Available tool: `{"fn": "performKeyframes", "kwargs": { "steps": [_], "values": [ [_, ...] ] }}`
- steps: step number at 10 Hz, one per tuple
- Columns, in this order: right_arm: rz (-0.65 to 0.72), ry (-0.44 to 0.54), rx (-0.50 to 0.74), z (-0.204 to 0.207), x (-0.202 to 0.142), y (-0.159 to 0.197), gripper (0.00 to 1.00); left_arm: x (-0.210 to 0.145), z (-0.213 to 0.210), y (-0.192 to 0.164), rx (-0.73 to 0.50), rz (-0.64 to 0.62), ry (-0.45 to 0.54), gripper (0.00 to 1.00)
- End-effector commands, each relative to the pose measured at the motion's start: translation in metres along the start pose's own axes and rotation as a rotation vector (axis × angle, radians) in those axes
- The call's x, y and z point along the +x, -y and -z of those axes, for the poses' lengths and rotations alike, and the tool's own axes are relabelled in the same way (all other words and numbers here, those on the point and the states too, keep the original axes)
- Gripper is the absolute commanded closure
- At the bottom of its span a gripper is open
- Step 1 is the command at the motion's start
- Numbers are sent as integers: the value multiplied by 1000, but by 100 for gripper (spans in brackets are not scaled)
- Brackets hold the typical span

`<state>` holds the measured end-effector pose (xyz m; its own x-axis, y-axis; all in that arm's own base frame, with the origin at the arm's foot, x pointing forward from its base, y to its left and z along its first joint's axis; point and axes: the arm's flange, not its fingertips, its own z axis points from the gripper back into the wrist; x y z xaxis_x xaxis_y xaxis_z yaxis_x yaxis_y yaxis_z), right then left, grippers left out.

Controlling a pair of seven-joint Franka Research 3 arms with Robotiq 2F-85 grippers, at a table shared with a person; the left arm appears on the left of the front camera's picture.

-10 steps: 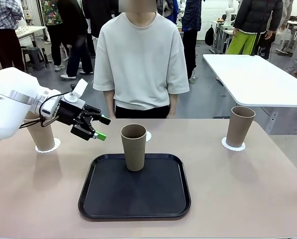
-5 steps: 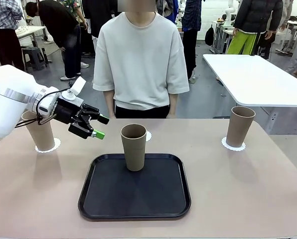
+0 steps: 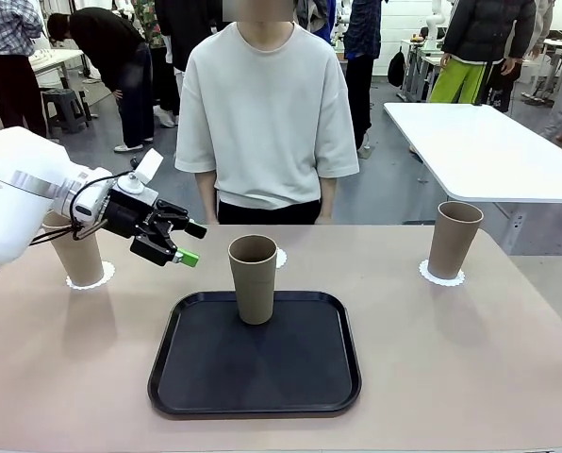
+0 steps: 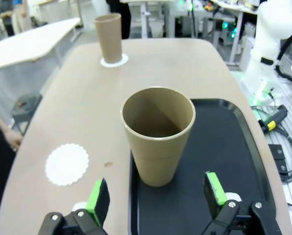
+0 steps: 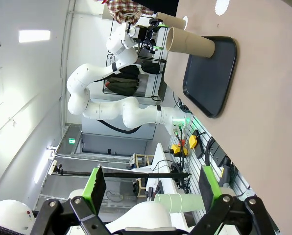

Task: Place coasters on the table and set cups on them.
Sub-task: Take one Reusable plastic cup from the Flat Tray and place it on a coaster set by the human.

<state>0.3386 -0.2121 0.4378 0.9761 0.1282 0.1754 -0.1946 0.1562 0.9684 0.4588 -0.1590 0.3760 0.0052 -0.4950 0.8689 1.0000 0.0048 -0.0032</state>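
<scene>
The left gripper (image 3: 185, 243), fingers spread and empty, partly hides the left cup (image 3: 76, 253); the tray (image 3: 206, 377) holds one seemingly empty cup (image 3: 253, 279).

A black rounded-square tray (image 3: 215, 377) with a raised rim lies flat, its glossy inside catching faint reflections. Straight beyond the tray stands a person in a pale short-sleeved shirt (image 3: 267, 113), facing it. Beyond the tray and to its right sits a white table (image 3: 488, 151) with a bare top. Farther back past the tray, several people stand on a grey floor, one at the far left bending forward in a dark top (image 3: 107, 33).
</scene>
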Motion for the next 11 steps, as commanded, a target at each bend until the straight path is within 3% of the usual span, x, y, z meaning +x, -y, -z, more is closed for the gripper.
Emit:
{"fn": "performKeyframes", "kwargs": {
  "steps": [1, 3, 11],
  "values": [
    [0, -1, 6, 0, -1, -2, 0, -18, 19, 5, 3, 17, 33, 0],
    [0, -1, 6, 0, -1, -2, 0, -31, 35, 6, -43, 32, 47, 0],
    [0, -1, 6, 0, -1, -2, 0, -63, 84, -4, 1, 44, 123, 0]
  ]
}}
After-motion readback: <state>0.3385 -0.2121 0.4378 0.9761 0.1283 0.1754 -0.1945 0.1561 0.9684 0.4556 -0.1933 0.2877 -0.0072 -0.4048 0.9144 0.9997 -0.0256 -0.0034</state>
